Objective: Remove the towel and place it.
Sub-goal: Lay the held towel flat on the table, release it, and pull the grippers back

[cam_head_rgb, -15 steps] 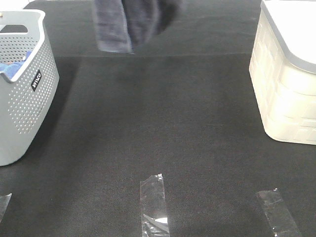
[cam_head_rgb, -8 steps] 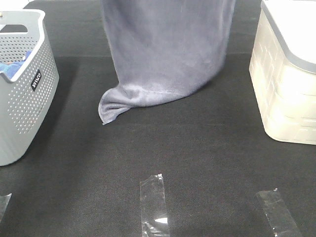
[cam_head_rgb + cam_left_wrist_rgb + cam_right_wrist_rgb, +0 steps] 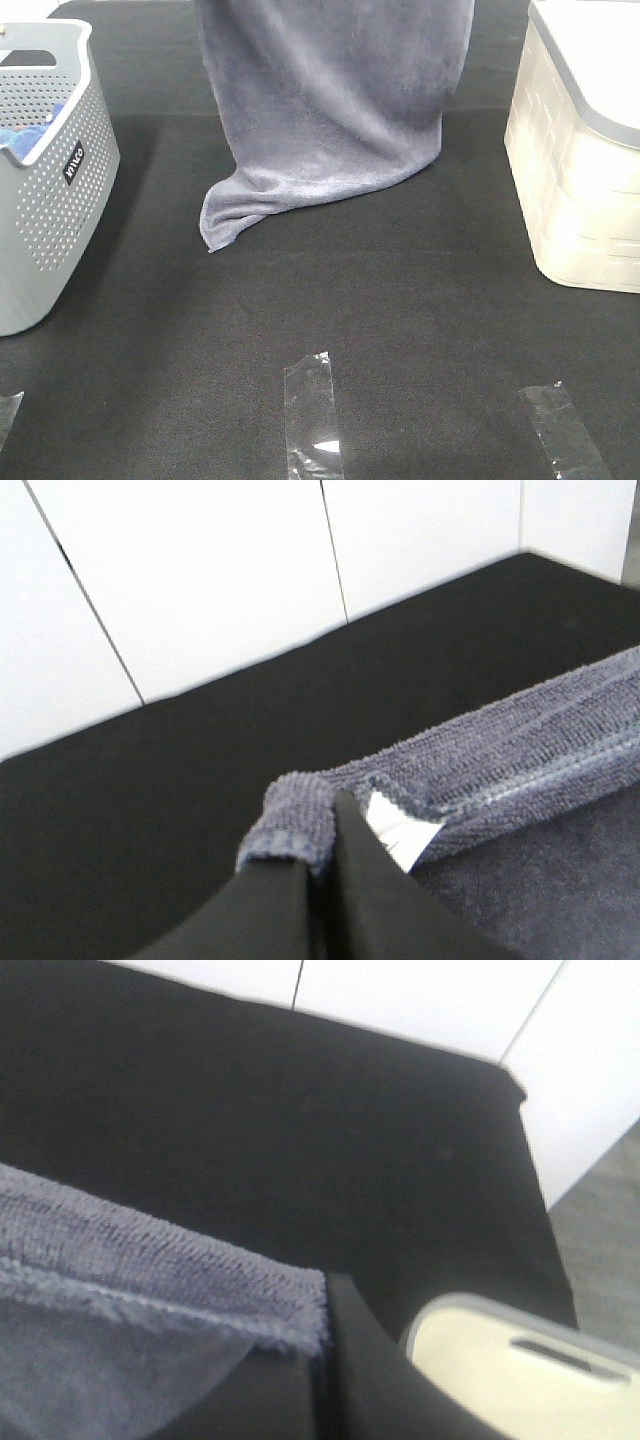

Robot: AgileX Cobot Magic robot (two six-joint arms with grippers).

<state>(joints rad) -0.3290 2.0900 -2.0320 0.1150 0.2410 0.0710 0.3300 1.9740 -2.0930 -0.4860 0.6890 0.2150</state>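
Slate-grey towel [image 3: 330, 110] top cut off | left tool [image 3: 318, 855], right tool [image 3: 320, 1345] each pinch a corner

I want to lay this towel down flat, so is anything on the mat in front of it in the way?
Nothing visible does. The towel hangs with its lower edge touching the mat; ahead lie only flat tape strips. The basket and bin stand off to the sides.
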